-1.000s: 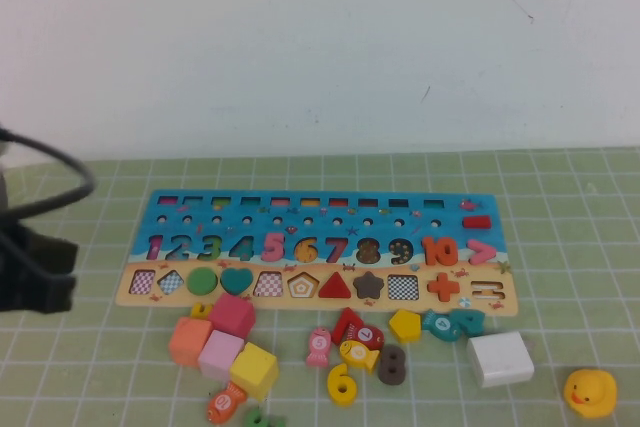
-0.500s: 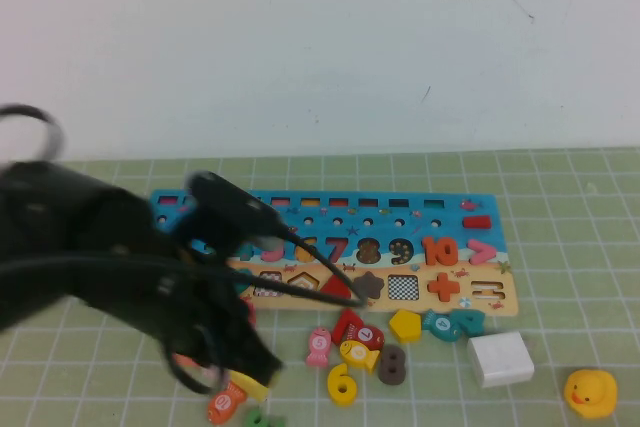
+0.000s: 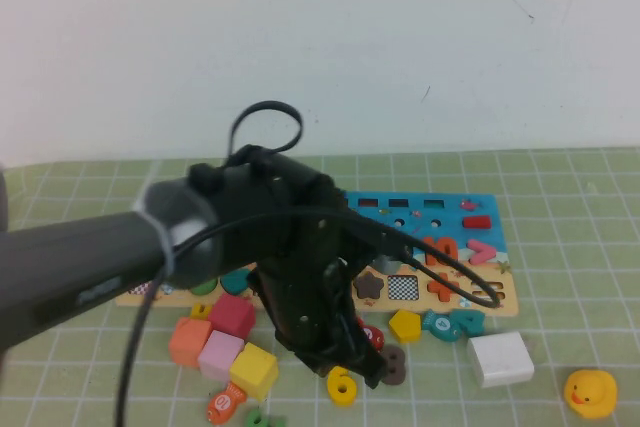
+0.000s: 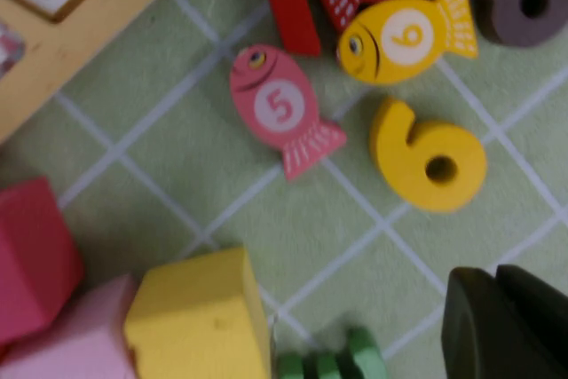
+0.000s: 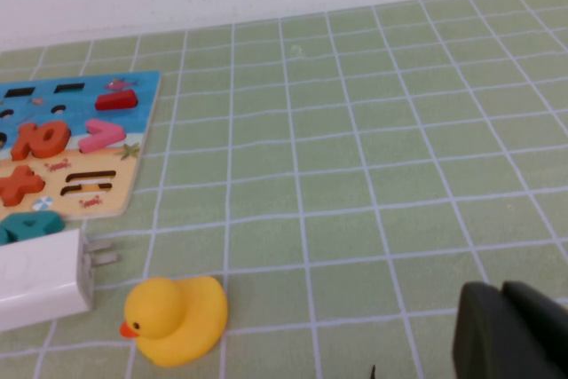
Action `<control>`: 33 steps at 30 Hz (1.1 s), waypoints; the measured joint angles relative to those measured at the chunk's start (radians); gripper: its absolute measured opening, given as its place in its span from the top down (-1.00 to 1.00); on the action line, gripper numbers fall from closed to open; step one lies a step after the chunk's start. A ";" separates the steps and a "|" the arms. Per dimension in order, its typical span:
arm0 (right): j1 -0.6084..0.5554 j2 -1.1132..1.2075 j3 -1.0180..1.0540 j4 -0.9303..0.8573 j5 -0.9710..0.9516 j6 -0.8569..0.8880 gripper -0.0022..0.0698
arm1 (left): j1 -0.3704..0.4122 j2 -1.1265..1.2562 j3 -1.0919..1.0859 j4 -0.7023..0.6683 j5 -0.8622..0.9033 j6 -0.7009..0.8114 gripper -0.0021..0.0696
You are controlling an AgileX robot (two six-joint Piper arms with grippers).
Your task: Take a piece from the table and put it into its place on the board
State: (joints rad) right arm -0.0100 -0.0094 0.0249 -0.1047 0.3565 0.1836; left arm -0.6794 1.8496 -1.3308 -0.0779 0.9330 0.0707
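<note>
The yellow numeral "6" piece lies flat on the mat in front of the board, beside the dark brown "8". My left arm reaches across the board and hides its left and middle. My left gripper hangs low just over the loose pieces, next to the "6". In the left wrist view the "6" lies a short way off the gripper, whose fingers are pressed together and empty. My right gripper is shut and empty over bare mat, out of the high view.
Around the "6" lie a yellow fish, a pink fish, a red fish, a green piece and the yellow cube, pink cube and red cube. A white charger and a rubber duck sit at the front right.
My left arm has swung in from the left, across the board, and its gripper has come down to the loose pieces by the yellow "6". No piece has moved.
</note>
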 joint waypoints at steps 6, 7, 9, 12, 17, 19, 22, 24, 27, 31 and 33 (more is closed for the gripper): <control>0.000 0.000 0.000 0.000 0.000 0.000 0.94 | -0.002 0.123 -0.093 -0.009 0.068 -0.031 0.79; 0.000 0.000 0.000 0.000 0.000 0.000 0.94 | -0.002 0.138 -0.104 -0.011 0.077 -0.047 0.71; 0.000 0.000 0.000 0.000 0.000 0.000 0.94 | -0.002 0.160 -0.120 -0.011 0.084 -0.087 0.52; 0.000 0.000 0.000 0.000 0.000 0.000 0.94 | -0.002 0.179 -0.124 -0.011 0.085 -0.171 0.20; 0.000 0.000 0.000 0.001 0.000 0.000 0.94 | -0.004 0.186 -0.126 -0.007 0.044 -0.309 -0.16; 0.000 0.000 0.000 0.001 0.000 0.000 0.94 | -0.004 0.186 -0.126 -0.004 0.015 -0.342 -0.21; 0.000 0.000 0.000 0.001 0.000 0.000 0.94 | -0.004 0.187 -0.126 -0.006 -0.021 -0.360 -0.23; 0.000 0.000 0.000 0.001 0.000 0.000 0.94 | -0.004 0.191 -0.128 -0.015 -0.033 -0.364 -0.23; 0.000 0.000 0.000 0.001 0.000 0.000 0.94 | -0.004 0.214 -0.128 -0.026 -0.028 -0.364 -0.24; 0.000 0.000 0.000 0.001 0.000 0.000 0.94 | -0.004 0.225 -0.138 -0.026 -0.004 -0.364 -0.24; 0.000 0.000 0.000 0.001 0.000 0.000 0.94 | -0.004 0.227 -0.138 -0.026 0.000 -0.362 -0.24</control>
State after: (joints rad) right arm -0.0100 -0.0094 0.0249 -0.1040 0.3565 0.1836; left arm -0.6830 2.0767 -1.4685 -0.1044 0.9327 -0.2912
